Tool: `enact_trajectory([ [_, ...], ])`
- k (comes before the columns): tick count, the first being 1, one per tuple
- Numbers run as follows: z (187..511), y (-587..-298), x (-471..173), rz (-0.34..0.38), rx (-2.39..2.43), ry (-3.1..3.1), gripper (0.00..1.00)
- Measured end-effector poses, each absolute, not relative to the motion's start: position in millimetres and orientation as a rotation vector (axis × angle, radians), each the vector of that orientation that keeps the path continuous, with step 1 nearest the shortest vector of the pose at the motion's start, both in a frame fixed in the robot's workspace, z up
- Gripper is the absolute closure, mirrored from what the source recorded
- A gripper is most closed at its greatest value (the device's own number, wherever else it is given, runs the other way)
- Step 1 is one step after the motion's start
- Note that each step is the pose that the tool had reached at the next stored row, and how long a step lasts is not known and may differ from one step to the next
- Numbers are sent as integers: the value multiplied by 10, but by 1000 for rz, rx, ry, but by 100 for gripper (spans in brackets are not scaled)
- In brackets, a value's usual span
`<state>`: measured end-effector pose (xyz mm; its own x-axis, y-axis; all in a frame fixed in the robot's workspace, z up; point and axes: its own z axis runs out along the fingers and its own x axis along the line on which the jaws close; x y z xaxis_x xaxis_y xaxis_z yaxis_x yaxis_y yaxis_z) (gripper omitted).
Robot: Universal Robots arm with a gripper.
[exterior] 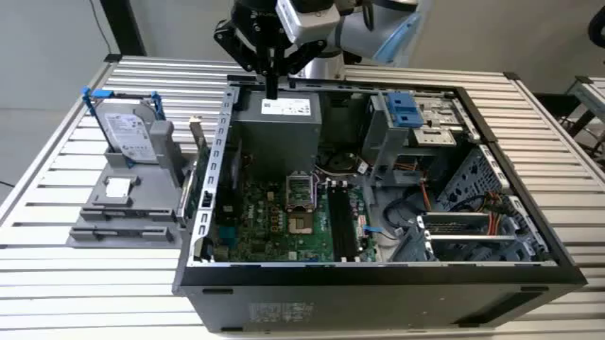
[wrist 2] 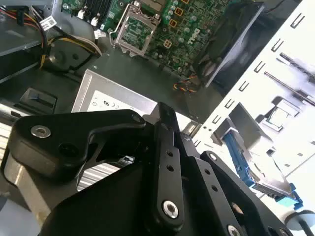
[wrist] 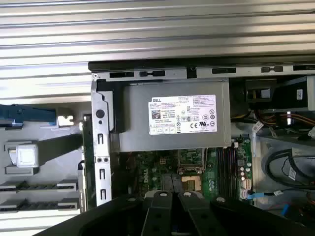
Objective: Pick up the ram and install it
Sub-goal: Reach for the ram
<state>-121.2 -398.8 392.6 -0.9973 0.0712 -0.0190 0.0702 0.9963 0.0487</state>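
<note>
Approach stage: hovering over the power supply (exterior: pixel 279 127) with gripper (exterior: pixel 272 91) pressed together, empty; ram (wrist: pixel 87 152) upright, untouched outside the case wall (exterior: pixel 223 142), calling for opened jaws aligned across it.

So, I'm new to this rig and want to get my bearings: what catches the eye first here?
An open computer case sits on the slatted table, its green motherboard exposed. The black gripper hangs shut above the grey power supply. At the exterior view's left, a hard drive stands in a grey holder.
</note>
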Motion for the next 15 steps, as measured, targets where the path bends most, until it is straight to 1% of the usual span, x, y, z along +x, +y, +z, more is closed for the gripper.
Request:
enact_trajectory([
  [15,3927,-3988,-1272,75,110,3118,100],
])
